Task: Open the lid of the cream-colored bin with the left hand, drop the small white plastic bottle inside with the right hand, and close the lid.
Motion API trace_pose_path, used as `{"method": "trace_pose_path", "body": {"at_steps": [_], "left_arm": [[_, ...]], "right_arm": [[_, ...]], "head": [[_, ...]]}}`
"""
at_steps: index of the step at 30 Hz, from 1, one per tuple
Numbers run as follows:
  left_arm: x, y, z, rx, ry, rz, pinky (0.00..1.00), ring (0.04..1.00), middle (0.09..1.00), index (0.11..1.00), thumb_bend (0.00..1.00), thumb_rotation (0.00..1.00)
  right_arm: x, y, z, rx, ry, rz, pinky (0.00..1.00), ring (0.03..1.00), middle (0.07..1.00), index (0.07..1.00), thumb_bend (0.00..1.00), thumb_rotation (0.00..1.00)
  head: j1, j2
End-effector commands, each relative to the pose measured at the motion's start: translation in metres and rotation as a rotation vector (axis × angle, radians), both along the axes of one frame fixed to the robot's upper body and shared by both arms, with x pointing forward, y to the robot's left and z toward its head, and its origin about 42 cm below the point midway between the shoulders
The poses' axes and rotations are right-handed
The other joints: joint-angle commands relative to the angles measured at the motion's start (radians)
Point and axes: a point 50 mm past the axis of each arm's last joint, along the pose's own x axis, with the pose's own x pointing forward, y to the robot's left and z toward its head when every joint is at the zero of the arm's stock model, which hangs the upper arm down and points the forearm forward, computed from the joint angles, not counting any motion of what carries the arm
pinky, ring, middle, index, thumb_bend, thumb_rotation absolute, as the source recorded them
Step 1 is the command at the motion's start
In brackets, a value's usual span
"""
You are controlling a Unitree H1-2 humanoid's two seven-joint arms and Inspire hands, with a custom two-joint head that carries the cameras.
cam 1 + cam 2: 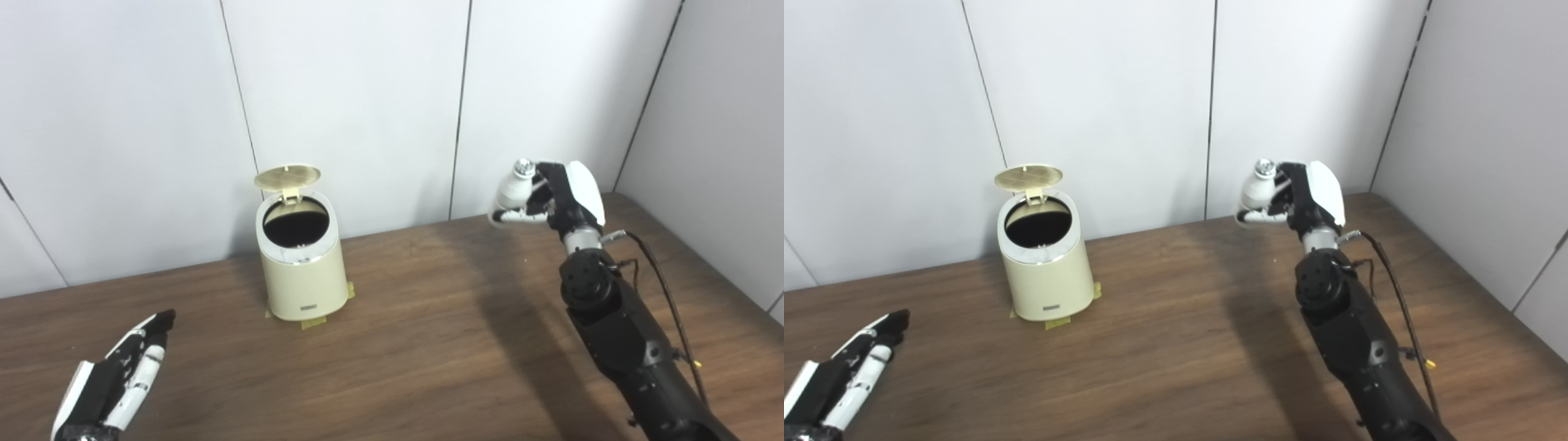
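Bottle gripped aloft in right hand; bin lid open.

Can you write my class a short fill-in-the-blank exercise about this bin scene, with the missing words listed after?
1. The lid of the cream-colored bin is ____.
2. The small white plastic bottle is held in the robot's ____ hand.
3. The left hand holds ____.
4. The bin stands on a ____ table.

Missing words: open; right; nothing; wooden
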Motion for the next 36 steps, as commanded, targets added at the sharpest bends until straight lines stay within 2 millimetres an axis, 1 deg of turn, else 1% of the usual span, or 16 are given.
{"method": "trace_pose_path", "body": {"at_steps": [1,3,6,7,10,13,14,16,17,18,20,24,29,30,34,36], "left_arm": [[0.004,-0.002,0.011,0.021,-0.069,-0.009,0.95,0.933,0.913,0.898,0.2,0.73],[0.003,-0.004,0.01,0.021,-0.067,-0.001,0.96,0.931,0.908,0.889,0.23,0.73],[0.001,-0.005,0.006,0.002,-0.057,0.003,0.98,0.933,0.906,0.879,0.25,0.73],[0.001,-0.006,0.004,-0.006,-0.055,0.003,0.97,0.935,0.906,0.876,0.26,0.72],[0.0,-0.007,0.0,-0.009,-0.052,0.004,0.9,0.926,0.906,0.872,0.26,0.69],[-0.001,-0.008,-0.004,-0.014,-0.04,0.007,0.88,0.926,0.915,0.882,0.31,0.7],[-0.002,-0.008,-0.006,-0.016,-0.038,0.007,0.88,0.927,0.918,0.885,0.32,0.71],[-0.001,-0.008,-0.008,-0.02,-0.037,0.008,0.93,0.938,0.92,0.89,0.35,0.71],[-0.001,-0.009,-0.009,-0.023,-0.037,0.007,0.95,0.942,0.92,0.893,0.35,0.71],[-0.001,-0.01,-0.011,-0.029,-0.037,0.007,0.96,0.945,0.921,0.895,0.35,0.7],[0.0,-0.011,-0.013,-0.037,-0.037,0.005,0.94,0.945,0.919,0.9,0.34,0.68],[0.0,-0.017,-0.017,-0.049,-0.036,0.003,0.92,0.939,0.919,0.908,0.36,0.67],[0.0,-0.02,-0.019,-0.044,-0.041,0.004,0.91,0.937,0.928,0.908,0.37,0.69],[0.0,-0.021,-0.019,-0.047,-0.041,0.003,0.9,0.934,0.93,0.91,0.36,0.7],[-0.001,-0.022,-0.02,-0.058,-0.049,0.003,0.86,0.919,0.931,0.915,0.37,0.7],[-0.002,-0.022,-0.021,-0.062,-0.05,0.004,0.87,0.92,0.931,0.915,0.36,0.69]], "right_arm": [[0.004,0.012,0.034,-0.019,-0.102,0.031,0.39,0.413,0.483,0.506,0.52,0.0],[0.001,0.024,0.043,-0.013,-0.132,0.074,0.38,0.403,0.481,0.52,0.52,0.0],[-0.002,0.04,0.053,-0.008,-0.17,0.133,0.4,0.417,0.48,0.506,0.52,0.0],[-0.002,0.045,0.056,-0.007,-0.179,0.151,0.41,0.421,0.481,0.505,0.52,0.0],[-0.003,0.064,0.066,-0.007,-0.199,0.206,0.42,0.426,0.481,0.504,0.52,0.0],[-0.006,0.088,0.079,-0.025,-0.237,0.27,0.4,0.419,0.483,0.509,0.52,0.0],[-0.006,0.098,0.083,-0.025,-0.254,0.294,0.38,0.416,0.479,0.511,0.52,0.0],[-0.007,0.116,0.091,-0.016,-0.282,0.345,0.37,0.416,0.485,0.507,0.52,0.0],[-0.008,0.121,0.093,-0.011,-0.288,0.357,0.37,0.418,0.488,0.504,0.52,0.0],[-0.008,0.131,0.096,-0.018,-0.303,0.383,0.37,0.419,0.49,0.502,0.52,0.0],[-0.007,0.143,0.101,-0.026,-0.321,0.416,0.38,0.423,0.492,0.499,0.52,0.0],[-0.005,0.169,0.108,-0.02,-0.337,0.471,0.4,0.429,0.497,0.49,0.52,0.0],[-0.001,0.196,0.113,-0.021,-0.334,0.528,0.41,0.436,0.504,0.48,0.52,0.0],[-0.001,0.201,0.114,-0.026,-0.335,0.538,0.41,0.438,0.501,0.481,0.52,0.0],[0.004,0.217,0.112,-0.03,-0.341,0.592,0.41,0.443,0.502,0.476,0.52,0.0],[0.008,0.224,0.109,-0.027,-0.341,0.61,0.45,0.453,0.499,0.471,0.52,0.0]], "head": [[0.011,-0.001],[0.029,-0.003],[0.057,-0.006],[0.065,-0.006],[0.081,-0.011],[0.096,-0.014],[0.1,-0.015],[0.109,-0.017],[0.111,-0.017],[0.117,-0.02],[0.124,-0.022],[0.145,-0.028],[0.16,-0.031],[0.166,-0.033],[0.184,-0.036],[0.19,-0.036]]}}
